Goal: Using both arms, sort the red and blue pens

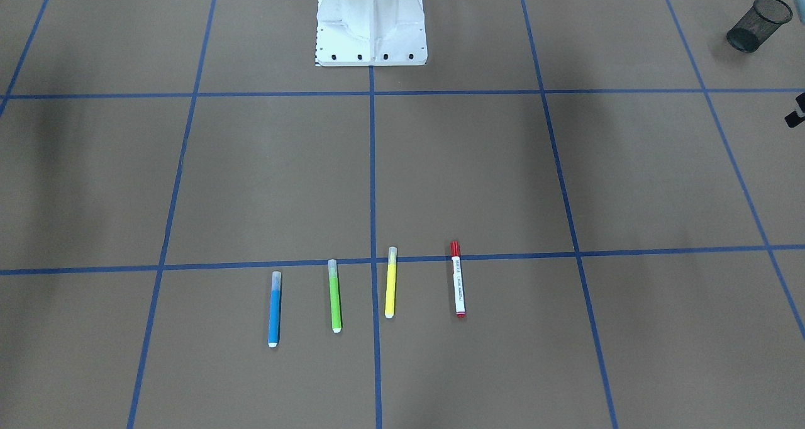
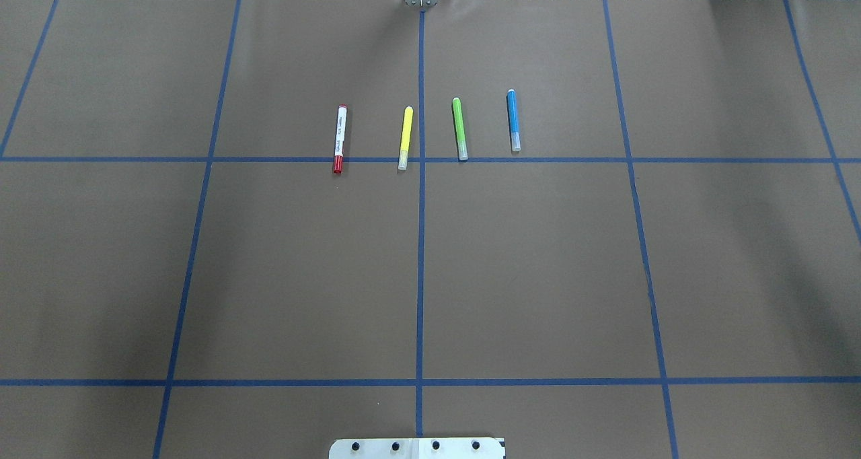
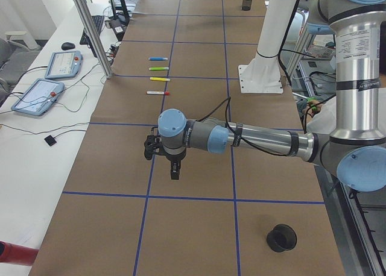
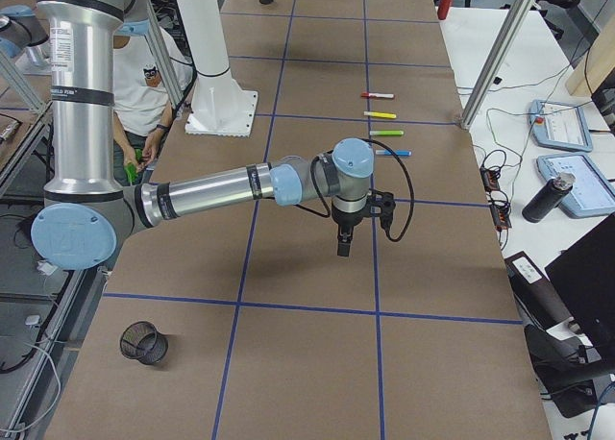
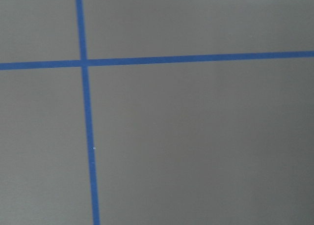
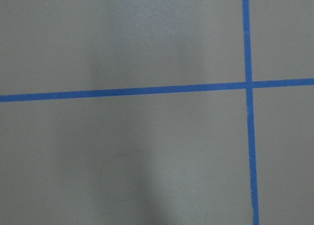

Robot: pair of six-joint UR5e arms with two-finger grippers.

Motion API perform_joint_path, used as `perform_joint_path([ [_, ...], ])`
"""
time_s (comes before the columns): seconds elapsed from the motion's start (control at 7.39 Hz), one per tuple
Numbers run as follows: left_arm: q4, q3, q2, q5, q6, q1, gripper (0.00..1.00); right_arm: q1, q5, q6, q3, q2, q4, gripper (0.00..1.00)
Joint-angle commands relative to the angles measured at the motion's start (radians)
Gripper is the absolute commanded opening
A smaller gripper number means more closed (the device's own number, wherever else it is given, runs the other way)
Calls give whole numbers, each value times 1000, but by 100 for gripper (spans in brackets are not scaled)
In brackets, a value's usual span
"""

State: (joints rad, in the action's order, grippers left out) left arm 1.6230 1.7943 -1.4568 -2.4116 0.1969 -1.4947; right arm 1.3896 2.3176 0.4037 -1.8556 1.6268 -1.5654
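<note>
Brown paper covers the bench [image 2: 303, 277], gridded in blue tape [image 2: 420, 277], and four markers lie in one row on its far side from the robot. Furthest left, the left arm [image 3: 259, 138] is stretched over bare paper. The left fingers [image 3: 174, 170] point down above the bench with nothing in them that I can see; only a side view shows them, so how far apart they stand I cannot tell. Inward from them lies the red pen [image 2: 340, 138], white barrel and red cap, its long axis running away from the robot, cap end nearest the robot and just across one of the cross-lines. Next come the yellow highlighter [image 2: 405, 136] and, past the centre strip, the green highlighter [image 2: 459, 128], neither part of the job. Then the blue pen [image 2: 513, 119], parallel to the rest, translucent cap toward the robot. Furthest right, the right arm [image 4: 211, 184] mirrors its partner, the right fingers [image 4: 343, 246] hanging empty over the paper, their gap likewise unreadable. Red sits in the left half and blue in the right, so each arm looks nearer its own pen; each would likely travel inward and close across the barrel, not along it.
</note>
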Motion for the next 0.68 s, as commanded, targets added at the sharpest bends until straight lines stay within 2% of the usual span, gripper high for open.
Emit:
perform_joint_path([
  [0.0,11,-6,4,11,-1,-36,99,52,13,0,-3,8,-1,100],
  [0.54,14,22,-4,11,0,-26,99,52,40,12,-10,21,8,100],
])
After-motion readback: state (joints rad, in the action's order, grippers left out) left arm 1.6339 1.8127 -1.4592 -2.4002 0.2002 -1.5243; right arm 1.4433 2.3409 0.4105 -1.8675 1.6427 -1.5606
